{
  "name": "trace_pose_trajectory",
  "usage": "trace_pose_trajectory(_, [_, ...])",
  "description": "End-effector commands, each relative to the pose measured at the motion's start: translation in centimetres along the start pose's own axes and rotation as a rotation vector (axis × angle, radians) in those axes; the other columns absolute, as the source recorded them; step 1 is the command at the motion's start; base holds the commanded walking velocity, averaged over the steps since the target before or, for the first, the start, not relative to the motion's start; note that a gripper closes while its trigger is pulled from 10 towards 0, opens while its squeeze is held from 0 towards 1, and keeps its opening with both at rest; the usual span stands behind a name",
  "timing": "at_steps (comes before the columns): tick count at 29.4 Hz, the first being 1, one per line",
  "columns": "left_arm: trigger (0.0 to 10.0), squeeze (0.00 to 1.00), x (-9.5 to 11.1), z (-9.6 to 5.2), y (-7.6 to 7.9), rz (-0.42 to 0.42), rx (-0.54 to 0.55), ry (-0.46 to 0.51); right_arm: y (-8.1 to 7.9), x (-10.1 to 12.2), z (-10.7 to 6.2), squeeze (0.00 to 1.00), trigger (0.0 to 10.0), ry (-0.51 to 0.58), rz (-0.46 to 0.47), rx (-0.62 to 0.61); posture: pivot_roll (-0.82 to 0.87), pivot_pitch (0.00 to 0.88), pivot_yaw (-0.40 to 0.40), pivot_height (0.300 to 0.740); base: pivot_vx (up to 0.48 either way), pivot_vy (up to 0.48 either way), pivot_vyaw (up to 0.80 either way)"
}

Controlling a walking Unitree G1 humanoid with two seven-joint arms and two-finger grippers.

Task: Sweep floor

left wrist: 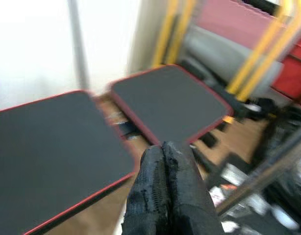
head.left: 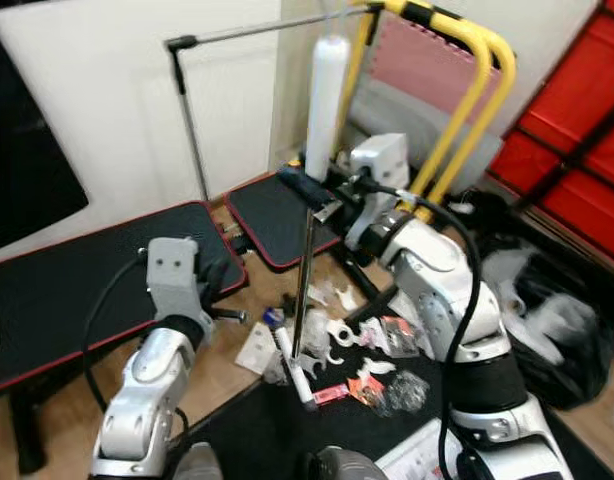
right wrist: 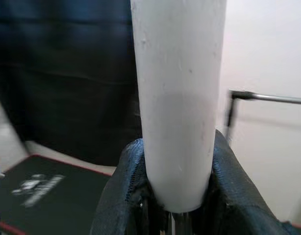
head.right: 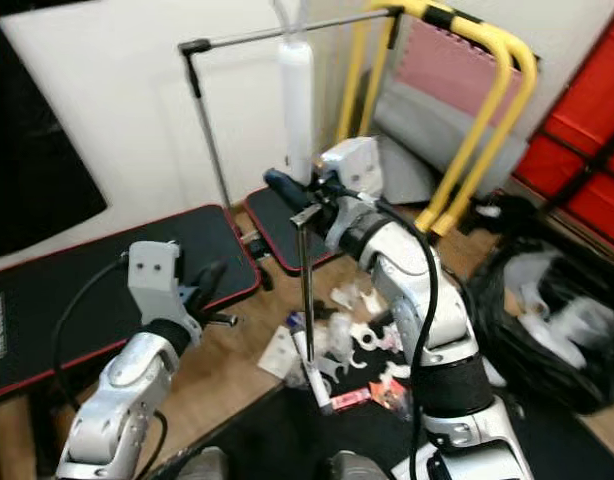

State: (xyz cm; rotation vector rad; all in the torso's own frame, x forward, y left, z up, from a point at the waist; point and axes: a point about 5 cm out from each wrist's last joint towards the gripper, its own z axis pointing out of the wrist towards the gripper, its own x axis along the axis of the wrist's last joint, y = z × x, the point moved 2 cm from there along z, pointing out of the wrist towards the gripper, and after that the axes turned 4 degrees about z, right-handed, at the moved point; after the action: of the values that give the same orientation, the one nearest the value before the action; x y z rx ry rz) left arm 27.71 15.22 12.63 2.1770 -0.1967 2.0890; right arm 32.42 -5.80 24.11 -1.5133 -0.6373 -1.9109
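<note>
Two tools in view, both raised above the floor. Right tool (head.left: 305, 187) sits at upper centre of the left eye frame, clenched around the white grip (right wrist: 177, 98) of the broom (head.left: 304, 290); in the right wrist view the two black fingers (right wrist: 118, 196) press against either side of that white cylinder. Below the grip a thin dark shaft runs almost straight down to the broom's white head (head.left: 295, 368), which rests on the wooden floor (head.left: 237, 320) at lower centre of the frame. Around the head lies a pile of litter (head.left: 372, 360): white plastic scraps, clear wrappers, bits of red and orange packaging, partly on the wood and partly on the edge of a black mat (head.left: 287, 430) at the bottom of the frame. Left tool (head.left: 215, 275) is left of centre, clenched on nothing; the left wrist view shows its fingers (left wrist: 153, 196) pressed together, pointing toward a black weight bench with red trim (head.left: 97, 275). Yellow rail (head.left: 467, 100) and pink padding (head.left: 427, 65) stand at upper right. Black bin bag (head.left: 557, 320) holding pale rubbish sits at right, beside the right arm. Red panels (head.left: 587, 110) occupy the far right edge.
</note>
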Motion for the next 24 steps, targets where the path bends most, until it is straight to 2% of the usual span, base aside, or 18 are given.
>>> trace_pose_trajectory(1, [10.0,0.00,0.04,-0.10,0.68,-0.001,-0.030,0.001,0.29,0.93,-0.08,0.00,10.0,0.049,-0.025,-0.013,-0.13,0.144,-0.158,0.740,0.000,0.000,0.00])
trace_pose_trajectory(11, [10.0,0.00,0.13,-0.09,0.52,0.002,-0.031,0.002,0.65,0.98,-0.02,0.00,10.0,0.067,-0.007,-0.051,-0.12,0.156,-0.153,0.740,0.241,0.000,0.00])
trace_pose_trajectory(14, [10.0,0.00,0.12,-0.06,0.49,0.004,-0.031,0.001,0.76,0.79,-0.15,0.00,10.0,0.058,0.002,-0.061,-0.12,0.155,-0.151,0.740,0.255,0.000,-0.80])
trace_pose_trajectory(24, [10.0,0.00,0.12,0.20,0.46,0.017,-0.038,0.000,1.05,0.68,-0.57,0.00,10.0,0.073,-0.002,-0.084,-0.12,0.153,-0.141,0.740,0.277,0.000,0.00])
